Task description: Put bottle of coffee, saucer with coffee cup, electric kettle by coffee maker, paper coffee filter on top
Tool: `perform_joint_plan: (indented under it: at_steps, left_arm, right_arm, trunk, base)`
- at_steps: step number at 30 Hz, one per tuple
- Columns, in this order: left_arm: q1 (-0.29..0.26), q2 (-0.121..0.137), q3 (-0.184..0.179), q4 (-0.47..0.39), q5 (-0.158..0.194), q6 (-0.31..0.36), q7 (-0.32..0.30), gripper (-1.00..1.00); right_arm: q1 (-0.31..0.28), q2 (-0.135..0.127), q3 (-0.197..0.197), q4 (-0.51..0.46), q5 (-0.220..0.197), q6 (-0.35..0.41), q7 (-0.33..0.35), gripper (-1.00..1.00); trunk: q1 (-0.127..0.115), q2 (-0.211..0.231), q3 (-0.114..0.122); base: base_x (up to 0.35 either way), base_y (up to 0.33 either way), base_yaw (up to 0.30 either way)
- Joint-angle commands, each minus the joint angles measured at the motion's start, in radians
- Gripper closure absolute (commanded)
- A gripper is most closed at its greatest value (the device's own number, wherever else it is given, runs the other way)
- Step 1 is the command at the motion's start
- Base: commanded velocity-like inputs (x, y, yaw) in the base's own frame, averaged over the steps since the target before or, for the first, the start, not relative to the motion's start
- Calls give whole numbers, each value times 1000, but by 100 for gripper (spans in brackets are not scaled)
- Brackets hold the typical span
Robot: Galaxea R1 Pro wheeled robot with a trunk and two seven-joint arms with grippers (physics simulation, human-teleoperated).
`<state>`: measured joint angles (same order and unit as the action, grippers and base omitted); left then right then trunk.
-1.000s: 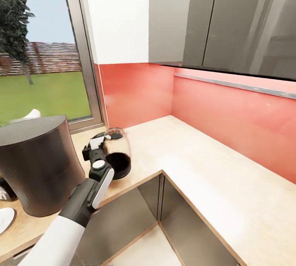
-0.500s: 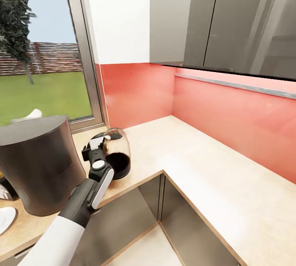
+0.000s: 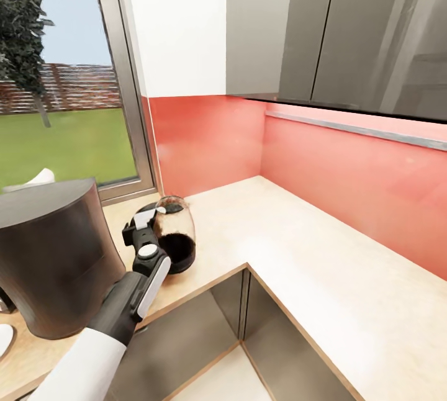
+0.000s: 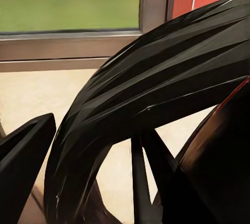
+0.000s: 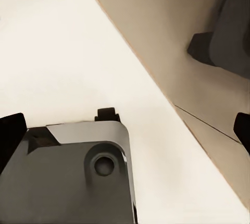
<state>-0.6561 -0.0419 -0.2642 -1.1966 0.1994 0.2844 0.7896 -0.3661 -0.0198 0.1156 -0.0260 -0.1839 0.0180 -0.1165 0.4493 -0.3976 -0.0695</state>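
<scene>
The electric kettle stands on the kitchen countertop just right of the tall dark grey coffee maker. My left gripper is at the kettle's black loop handle, which looms close in the left wrist view. One finger stands a little apart from the handle, so the gripper looks open. A white paper coffee filter peeks over the coffee maker's top. The saucer is a sliver at the frame's left edge. My right gripper is open, low over the floor.
The counter turns a corner and runs away to the right under a red backsplash and grey wall cabinets. A window lies behind the coffee maker. Grey cabinet fronts stand below the counter edge.
The whole picture has shifted slightly, so the camera moved. The left arm, kettle and coffee maker keep the same places relative to one another.
</scene>
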Motion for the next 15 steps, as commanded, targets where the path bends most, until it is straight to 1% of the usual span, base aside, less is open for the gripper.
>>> perform_joint_plan:
  at_steps: [1,8,13,15]
  left_arm:
    - [2,0,-2,-2,-3,5,6,100]
    - [8,0,-1,-1,-4,-28,7,100]
    - [9,0,-1,-1,-4,-35,8,100]
    - [9,0,-1,-1,-4,-36,8,100]
  right_arm:
    - [-1,0,9,-1,-10,2,-3,-100]
    - [-1,0,10,0,-7,3,0,-100]
    - [-1,0,11,0,-6,3,0,-100]
    - [-1,0,12,0,-6,3,0,-100]
  trunk:
    - [1,-2,-2]
    - [1,-2,-2]
    - [1,-2,-2]
    - [1,-2,-2]
  base:
    - [26,0,0]
    - [12,6,0]
    - [98,142,0]
    - [46,66,0]
